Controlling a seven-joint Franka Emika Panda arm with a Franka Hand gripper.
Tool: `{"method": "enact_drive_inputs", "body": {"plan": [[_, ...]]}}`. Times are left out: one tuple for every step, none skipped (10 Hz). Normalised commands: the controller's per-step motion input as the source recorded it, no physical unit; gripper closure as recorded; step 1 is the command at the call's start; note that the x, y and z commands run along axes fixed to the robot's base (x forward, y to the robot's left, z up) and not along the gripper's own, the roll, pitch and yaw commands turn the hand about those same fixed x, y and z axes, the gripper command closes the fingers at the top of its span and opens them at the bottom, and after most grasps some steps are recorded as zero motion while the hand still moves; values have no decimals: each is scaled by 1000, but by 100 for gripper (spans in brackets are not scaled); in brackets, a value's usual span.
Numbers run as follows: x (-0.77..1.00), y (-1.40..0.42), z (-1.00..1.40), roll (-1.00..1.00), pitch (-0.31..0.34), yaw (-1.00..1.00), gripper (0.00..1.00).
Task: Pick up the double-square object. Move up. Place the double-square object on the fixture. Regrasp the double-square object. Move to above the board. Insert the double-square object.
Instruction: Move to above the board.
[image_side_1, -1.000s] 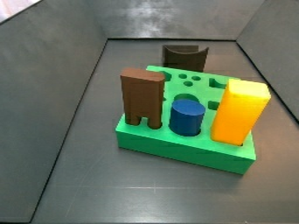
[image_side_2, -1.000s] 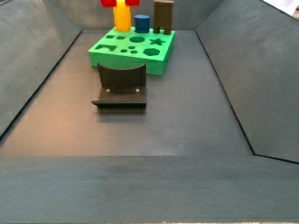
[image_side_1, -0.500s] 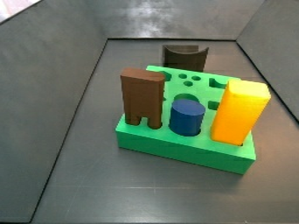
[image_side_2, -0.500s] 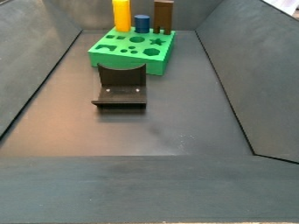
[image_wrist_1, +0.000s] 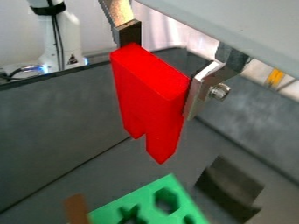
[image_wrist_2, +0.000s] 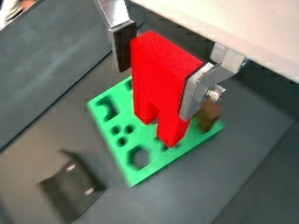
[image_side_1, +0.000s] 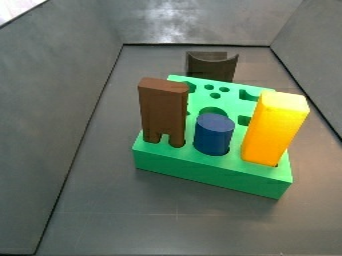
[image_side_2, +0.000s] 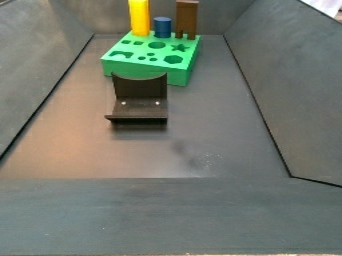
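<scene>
The double-square object (image_wrist_1: 149, 96) (image_wrist_2: 158, 83) is a bright red stepped block, seen in both wrist views. My gripper (image_wrist_1: 163, 66) (image_wrist_2: 159, 70) is shut on its upper part, one finger on each side, and its stepped end hangs down. It hangs in the air over the green board (image_wrist_2: 117, 136) (image_wrist_1: 152, 206), apart from it. The board (image_side_1: 201, 172) (image_side_2: 189, 68) also shows in both side views, where neither gripper nor red block appears. The dark fixture (image_side_1: 210, 65) (image_side_2: 138, 100) (image_wrist_2: 70, 184) (image_wrist_1: 228, 188) stands on the floor beside the board.
On the board stand a yellow block (image_side_1: 274, 125) (image_side_2: 139, 17), a blue cylinder (image_side_1: 213, 132) (image_side_2: 162, 25) and a brown forked block (image_side_1: 162, 110) (image_side_2: 187, 15). Grey sloping walls (image_side_1: 67, 120) enclose the floor on all sides.
A second ago a red tip showed at the upper edge of a side view above the yellow block; it has since left that view. The board, pieces and fixture have not moved.
</scene>
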Motion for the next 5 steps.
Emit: {"method": "enact_drive_inputs", "body": {"plan": [[-183, -147, 36, -1000, -67, -141, 100], [-123, -58, 28, -747, -54, -93, 100], [-98, -30, 11, -531, -57, -57, 100], [-72, -9, 6, -317, -51, -24, 100], [-60, 0, 7, -244, -49, -25, 100]]}}
